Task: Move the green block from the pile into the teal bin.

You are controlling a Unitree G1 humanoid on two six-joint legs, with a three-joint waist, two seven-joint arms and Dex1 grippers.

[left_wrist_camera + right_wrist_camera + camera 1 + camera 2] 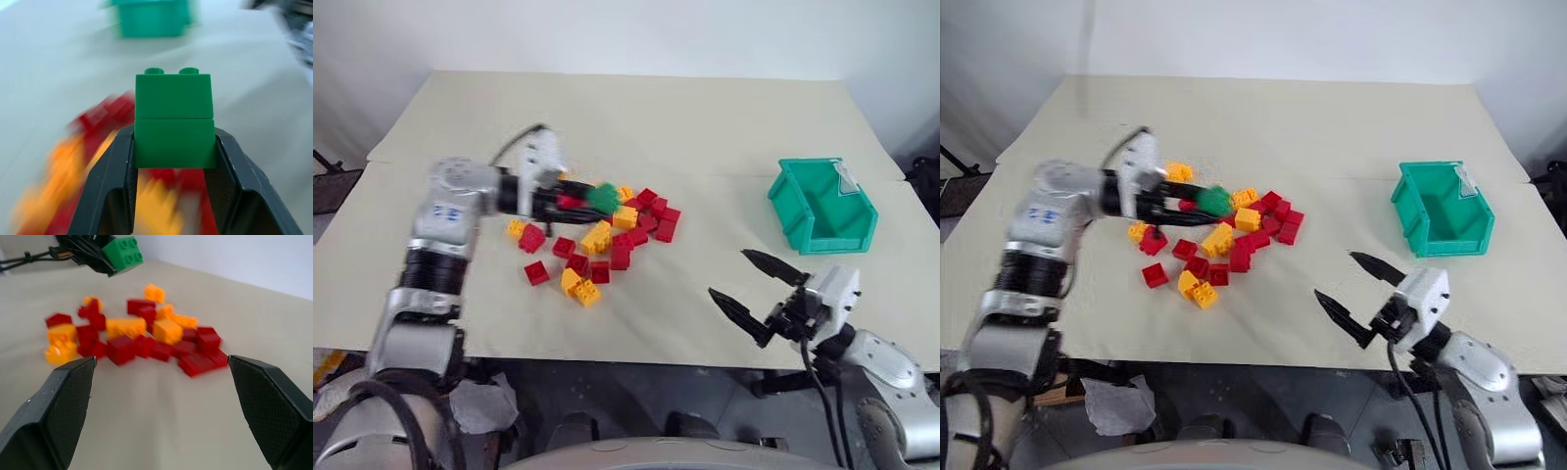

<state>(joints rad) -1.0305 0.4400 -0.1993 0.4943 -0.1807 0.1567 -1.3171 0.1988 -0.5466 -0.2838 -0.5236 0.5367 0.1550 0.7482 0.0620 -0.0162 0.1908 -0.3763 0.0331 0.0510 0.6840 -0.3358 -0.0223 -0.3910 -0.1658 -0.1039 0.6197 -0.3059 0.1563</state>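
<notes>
Left gripper (173, 161) is clamped on the green block (174, 120), a clean, dark green studded brick seated squarely between both fingers and held clear above the pile (597, 240) of red and yellow-orange bricks on the bench (705, 127). Extraction is done; carriage across to the teal bin (822, 208), well apart toward the robot's right, and release remain. Right gripper (759, 289) hangs with fingers wide apart, holding nothing.

Bare table (724, 211) between pile (602, 235) and teal bin (822, 206); nothing blocking.
</notes>
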